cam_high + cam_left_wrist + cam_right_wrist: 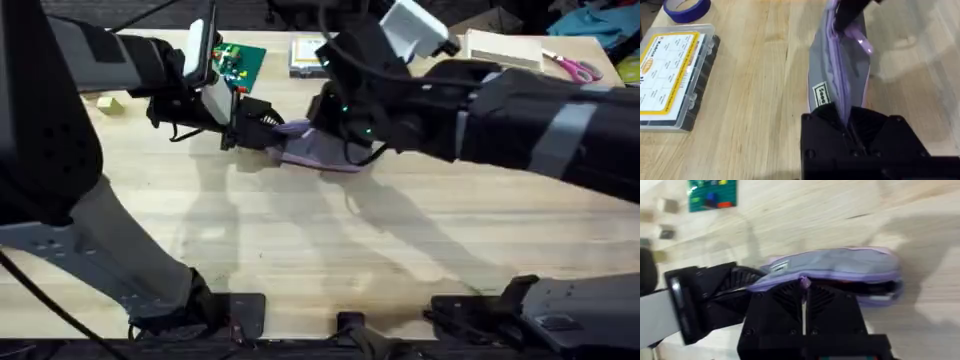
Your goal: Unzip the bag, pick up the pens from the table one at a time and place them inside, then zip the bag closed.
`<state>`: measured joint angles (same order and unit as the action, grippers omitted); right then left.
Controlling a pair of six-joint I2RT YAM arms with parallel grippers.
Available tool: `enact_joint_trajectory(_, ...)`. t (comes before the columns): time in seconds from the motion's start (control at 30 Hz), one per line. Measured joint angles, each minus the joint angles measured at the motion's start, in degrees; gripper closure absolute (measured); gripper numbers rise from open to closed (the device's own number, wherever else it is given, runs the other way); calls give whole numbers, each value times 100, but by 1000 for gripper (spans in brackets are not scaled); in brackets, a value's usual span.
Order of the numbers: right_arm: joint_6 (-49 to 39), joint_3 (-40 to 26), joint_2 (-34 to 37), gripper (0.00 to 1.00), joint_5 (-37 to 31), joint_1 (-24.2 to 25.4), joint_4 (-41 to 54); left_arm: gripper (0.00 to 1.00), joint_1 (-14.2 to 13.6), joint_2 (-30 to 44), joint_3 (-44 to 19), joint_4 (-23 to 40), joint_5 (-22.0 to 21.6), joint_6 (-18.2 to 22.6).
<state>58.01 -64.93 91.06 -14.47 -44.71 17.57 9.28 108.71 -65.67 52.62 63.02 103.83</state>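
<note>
Clamped on the end of the soft lavender-and-grey zippered pouch (840, 75) at table (320, 250) centre, my left pincer (847, 125) anchors limp fabric while my right pincer (804, 287), at three o'clock, pinches its zipper pull.

Black arms (520, 110) — grey bands, cables

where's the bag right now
In the overhead view the bag is held above the table, mid-rear, between the left gripper and right gripper.
</note>
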Motion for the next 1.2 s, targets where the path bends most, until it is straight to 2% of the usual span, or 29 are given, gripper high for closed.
enact_joint_trajectory(0.17,-1,0,-111,970,90,465,675,956,-4,0,0,-2,-4,0)
enact_joint_trajectory(0.47,-76,0,-382,970,185,1095,1286,957,-4,0,0,7,0,-13)
enact_joint_trajectory(0.5,-147,0,-397,970,243,1291,1458,957,-5,0,0,16,18,-15)
enact_joint_trajectory(0.63,-176,-2,-400,970,435,1474,1688,957,-26,0,0,40,26,-15)
enact_joint_trajectory(0.7,-192,-7,-400,969,673,1732,2000,958,-121,0,2,50,61,-15)
enact_joint_trajectory(0.87,-191,-100,-168,968,764,1877,2405,958,-155,15,7,55,91,-15)
enact_joint_trajectory(1.2,-191,-242,378,968,661,1880,2466,958,-157,107,7,70,190,-15)
